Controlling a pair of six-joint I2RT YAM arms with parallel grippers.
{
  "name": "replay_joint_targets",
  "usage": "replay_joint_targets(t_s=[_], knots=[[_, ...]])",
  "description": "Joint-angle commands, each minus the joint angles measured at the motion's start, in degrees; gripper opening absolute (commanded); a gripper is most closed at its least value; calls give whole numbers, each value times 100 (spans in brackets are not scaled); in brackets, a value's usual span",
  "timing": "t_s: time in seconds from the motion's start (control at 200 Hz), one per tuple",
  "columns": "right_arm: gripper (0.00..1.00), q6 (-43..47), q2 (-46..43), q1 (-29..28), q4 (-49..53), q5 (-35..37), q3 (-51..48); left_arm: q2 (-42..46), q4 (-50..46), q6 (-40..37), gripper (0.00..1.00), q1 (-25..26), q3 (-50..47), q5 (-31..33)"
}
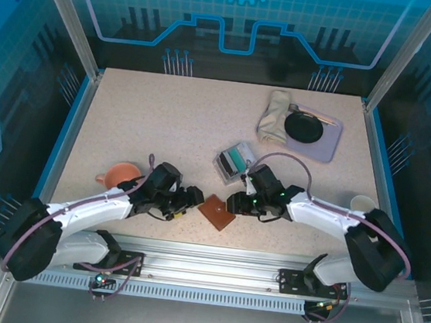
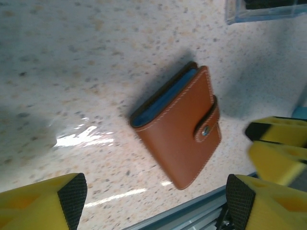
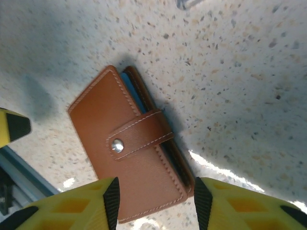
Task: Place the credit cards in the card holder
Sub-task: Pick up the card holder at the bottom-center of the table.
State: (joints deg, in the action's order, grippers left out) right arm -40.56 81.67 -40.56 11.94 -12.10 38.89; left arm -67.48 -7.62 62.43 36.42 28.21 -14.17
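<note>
Card holder (image 1: 217, 211): we see it closed and snapped, lying flat near the middle of the table's (image 1: 165, 125) near edge, between the two grippers.
Credit cards (image 1: 238, 161): we make out a teal card in the clear tray (image 1: 221, 162), just behind the card holder, towards the table's middle.
Left arm: it reaches low from the near left corner and bends in towards the middle of the near edge.
Left gripper (image 1: 192, 199): its jaws are spread wide with nothing between them, just left of the card holder and apart from it.
Right arm: it stretches low from the near right corner, with its wrist angled down over the card holder.
Right gripper (image 3: 156, 201): its fingers (image 3: 108, 201) stand apart on either side of the card holder's end; we cannot tell whether they press on it.
</note>
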Motion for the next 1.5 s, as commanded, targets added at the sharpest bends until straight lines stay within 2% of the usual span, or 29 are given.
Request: replay_joint_targets(t_s=[0.0, 0.12, 0.225, 0.355, 0.75, 1.215, 1.28, 1.391, 1.496], knots=[[42, 154, 428, 12, -144, -432, 313, -439, 869, 493, 79, 90, -79, -229], [34, 149, 764, 0, -145, -620, 353, -1098, 1360, 694, 73, 138, 79, -366], [34, 92, 780, -38, -122, -621, 221, -1406, 1465, 761, 69, 219, 207, -307], [33, 42, 787, -74, -168, -705, 60, -1554, 1478, 739, 68, 233, 230, -242], [31, -526, 860, -347, -339, -504, -112, -1619, 2511, 557, 57, 260, 284, -635], [32, -642, 705, -347, 224, 145, 162, -1225, 2118, 198, 27, 252, 299, -412], [32, -631, 510, -357, 394, 407, 212, -1190, 2094, 157, 20, 260, 301, -398], [34, -377, 39, -531, 922, 1249, 486, -1170, 2063, 120, 13, 255, 324, -376], [35, -168, -106, -572, 807, 1247, 608, -1234, 2086, 89, 7, 260, 376, -399]])
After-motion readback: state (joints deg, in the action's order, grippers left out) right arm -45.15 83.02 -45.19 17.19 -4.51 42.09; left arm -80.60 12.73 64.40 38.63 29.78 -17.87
